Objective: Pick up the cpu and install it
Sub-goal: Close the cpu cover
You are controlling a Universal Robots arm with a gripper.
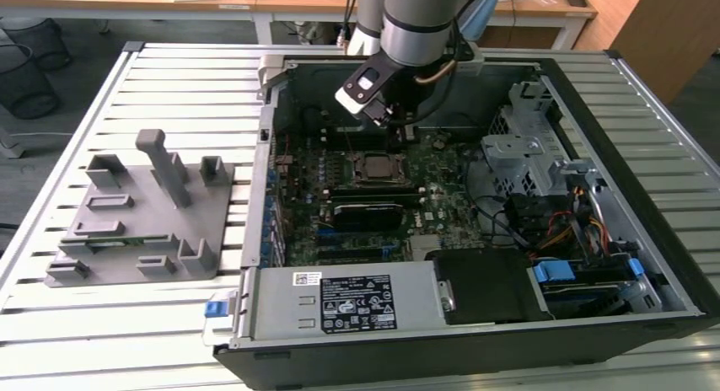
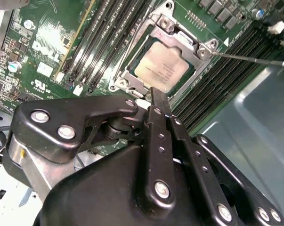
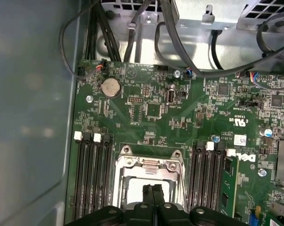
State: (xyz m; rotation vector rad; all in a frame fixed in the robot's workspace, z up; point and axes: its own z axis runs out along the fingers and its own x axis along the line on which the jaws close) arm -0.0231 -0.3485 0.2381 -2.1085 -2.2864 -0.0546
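**A:** Inside the open case (image 1: pixel 450 361) on the worktop (image 1: pixel 169 79), is the cpu (image 2: pixel 164 66) plain to see?

**B:** Not everywhere. In the first wrist view the end effector's (image 2: pixel 156 96) black links cover most of it, and only a pale strip shows.

**A:** And how does it look?

**B:** The second wrist view shows a flat square with a dull silver top, seated within the socket frame (image 2: pixel 166 22) near the middle of the motherboard (image 2: pixel 47 47). The end effector hovers just above it, fingers pressed together and gripping nothing.
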